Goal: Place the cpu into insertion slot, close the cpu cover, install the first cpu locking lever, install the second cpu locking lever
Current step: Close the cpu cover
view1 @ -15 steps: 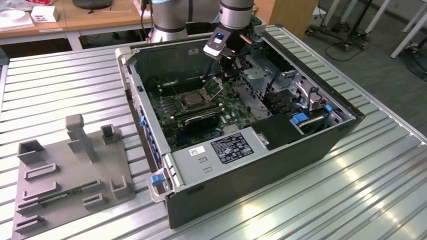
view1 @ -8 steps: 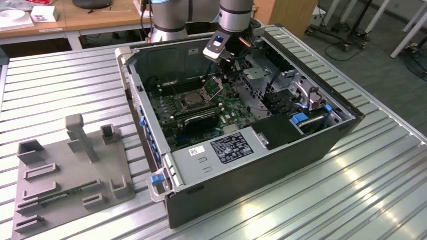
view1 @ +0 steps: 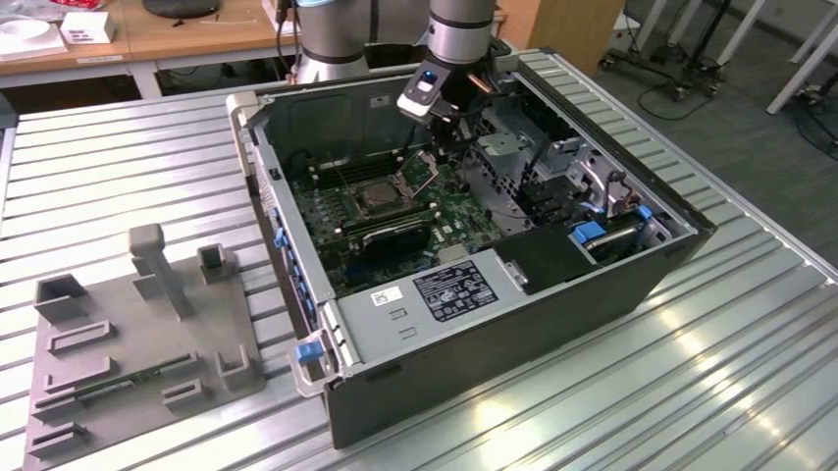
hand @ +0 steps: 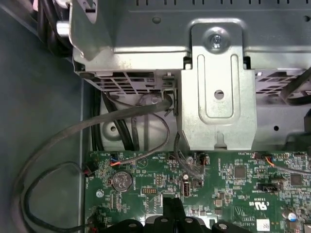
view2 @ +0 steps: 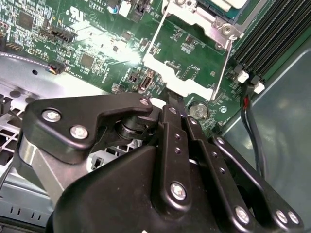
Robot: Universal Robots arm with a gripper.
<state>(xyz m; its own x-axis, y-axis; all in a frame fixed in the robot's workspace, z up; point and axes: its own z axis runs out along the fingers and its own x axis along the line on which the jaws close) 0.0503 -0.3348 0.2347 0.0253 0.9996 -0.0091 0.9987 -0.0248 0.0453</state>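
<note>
- Inside the open computer case [view1: 524, 358], in the exterior view, the arm reaches down from above. The gripper [view1: 437, 147] hangs over the motherboard [view1: 392, 235], just beside the socket [view1: 373, 203].
- The cpu cover [view1: 422, 175] stands tilted up from the socket toward the gripper.
- The case sits on a slatted metal table [view1: 707, 392]. A grey fixture tray [view1: 144, 334] lies on the table at the exterior view's left.
- In the second wrist view the gripper [view2: 174, 103] has its fingers drawn together beside the free edge of the cpu cover [view2: 184, 82], not holding it.
- Green board shows through the cover's open centre.
- The cpu [view2: 227, 4] lies in the socket past the cover's hinged edge, uncovered.
- A thin wire locking lever [view2: 222, 60] runs along one side of the cover.
- In the first wrist view the gripper [hand: 173, 208] sits close over the motherboard [hand: 233, 184], near a coin cell [hand: 121, 181].
- A metal bracket [hand: 218, 87] and grey cables [hand: 73, 136] lie beyond the board's edge.
</note>
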